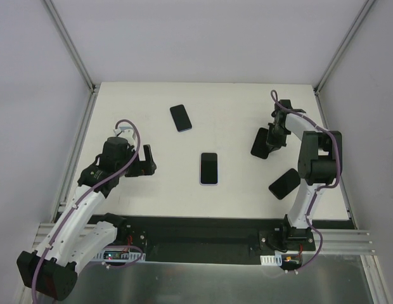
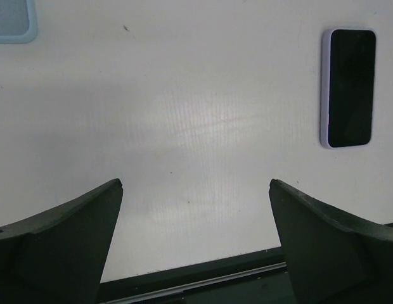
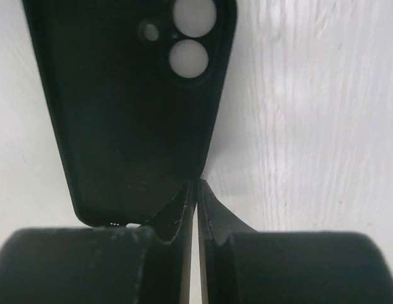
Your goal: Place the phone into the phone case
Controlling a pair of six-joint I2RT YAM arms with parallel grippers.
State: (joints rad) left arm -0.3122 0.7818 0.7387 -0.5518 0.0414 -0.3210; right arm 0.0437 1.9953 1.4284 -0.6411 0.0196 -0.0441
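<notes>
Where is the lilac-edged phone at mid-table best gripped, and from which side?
Grip the lilac-edged phone across its two long edges near mid-length, coming straight down from above. It lies flat, screen up, so only the thin side edges offer opposing faces. The open left gripper is probably best placed.

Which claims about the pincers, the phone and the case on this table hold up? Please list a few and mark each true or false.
1. The right pincer is shut on the edge of a black phone case. True.
2. The left pincer is holding the phone. False: it is wide open and empty, and the phone lies apart from it.
3. The phone lies flat near the middle of the table. True.
4. The black phone case has no camera openings. False: round openings show at the end away from the pincer.
</notes>
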